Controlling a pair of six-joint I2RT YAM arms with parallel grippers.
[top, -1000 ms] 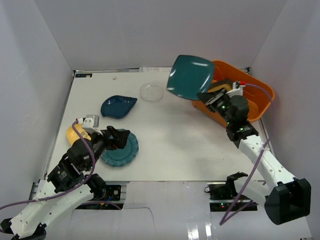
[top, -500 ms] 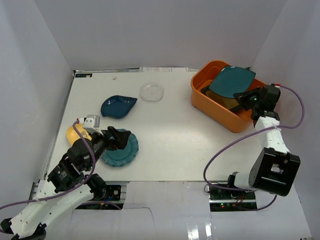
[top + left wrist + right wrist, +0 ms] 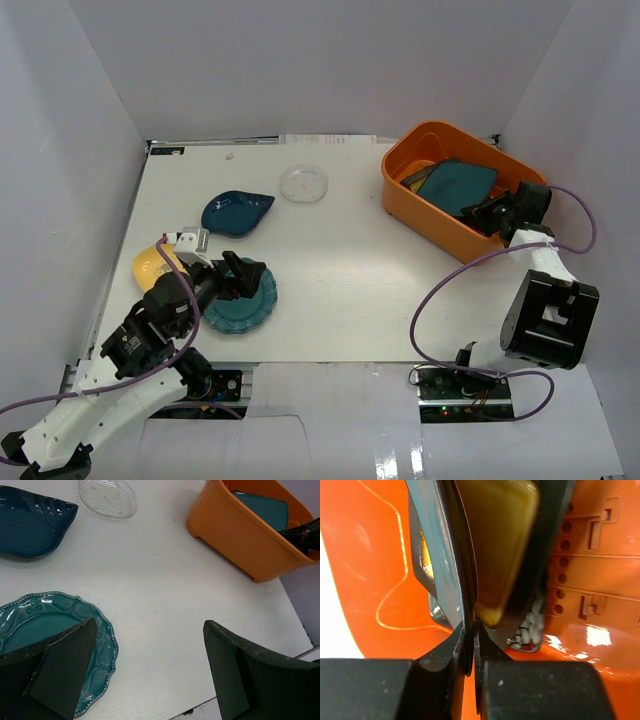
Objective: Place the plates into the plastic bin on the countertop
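One teal plate [image 3: 462, 186] (in bin [image 3: 430, 226]) in tight right gripper [image 3: 470, 634]; left gripper [image 3: 149, 626] agape, empty

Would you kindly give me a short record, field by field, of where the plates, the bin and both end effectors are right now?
bin: orange plastic bin, far right of the countertop
in bin: teal square plate over an amber plate
right end effector: shut on the teal square plate's edge
left end effector: open, over the rim of the teal scalloped plate
on countertop: leaf-shaped plate, clear dish, yellow plate
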